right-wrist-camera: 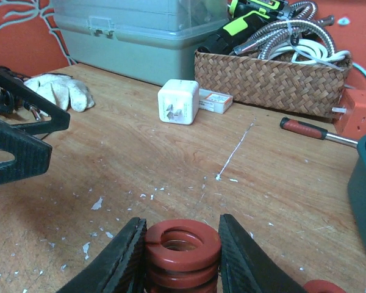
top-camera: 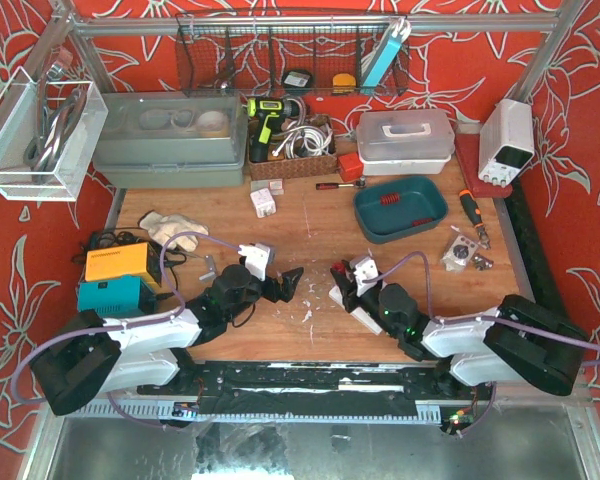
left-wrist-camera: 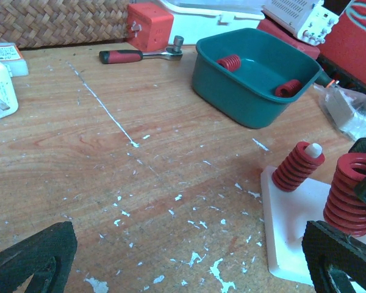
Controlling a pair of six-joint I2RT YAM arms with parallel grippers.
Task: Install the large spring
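My right gripper (right-wrist-camera: 183, 237) is shut on the large spring (right-wrist-camera: 183, 250), a thick red coil held upright between both black fingers. The left wrist view shows this large spring (left-wrist-camera: 352, 192) standing over the right part of the white base plate (left-wrist-camera: 290, 241). Its lower end is hidden, so I cannot tell whether it sits on a peg. A smaller red spring (left-wrist-camera: 297, 166) sits on a white peg of the same plate. My left gripper (left-wrist-camera: 186, 262) hangs open just left of the plate, with only bare wood between its fingers.
A teal tray (left-wrist-camera: 232, 91) holding two red springs (left-wrist-camera: 229, 62) stands beyond the plate. A ratchet wrench (left-wrist-camera: 140, 56) and an orange block (left-wrist-camera: 149, 25) lie behind it. A wicker basket (right-wrist-camera: 268, 79), a white charger (right-wrist-camera: 179, 102), a glove (right-wrist-camera: 61, 90) and a grey toolbox (right-wrist-camera: 134, 36) line the back.
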